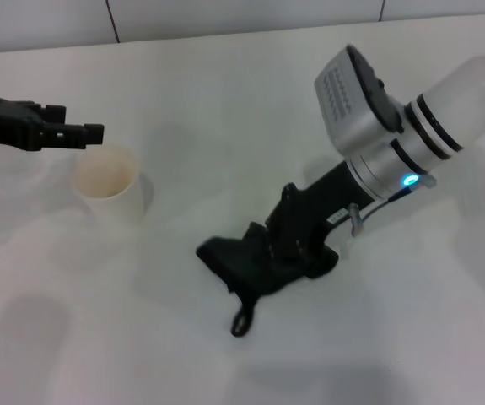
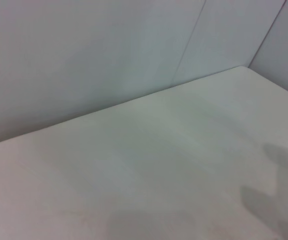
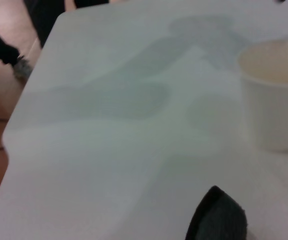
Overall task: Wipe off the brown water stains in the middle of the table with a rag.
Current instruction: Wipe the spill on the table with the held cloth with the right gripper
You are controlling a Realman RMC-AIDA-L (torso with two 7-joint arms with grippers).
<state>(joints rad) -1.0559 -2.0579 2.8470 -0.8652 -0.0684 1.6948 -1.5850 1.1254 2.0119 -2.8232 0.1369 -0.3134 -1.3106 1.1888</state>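
Note:
The black rag [image 1: 228,256] lies bunched in the middle of the white table [image 1: 225,93], its loop tag [image 1: 242,322] pointing toward the front edge. My right gripper [image 1: 282,250] reaches down from the upper right and is shut on the rag, pressing it onto the tabletop. A dark corner of the rag [image 3: 218,217] also shows in the right wrist view. The brown water stains are not visible; any stain is hidden under the rag or the gripper. My left gripper [image 1: 82,133] hovers at the far left, apart from the rag.
A white plastic cup [image 1: 107,181] stands upright at the left, just below the left gripper; it also shows in the right wrist view [image 3: 276,95]. The left wrist view shows only bare tabletop [image 2: 159,175] and the wall. The table's edge [image 3: 13,125] borders the floor.

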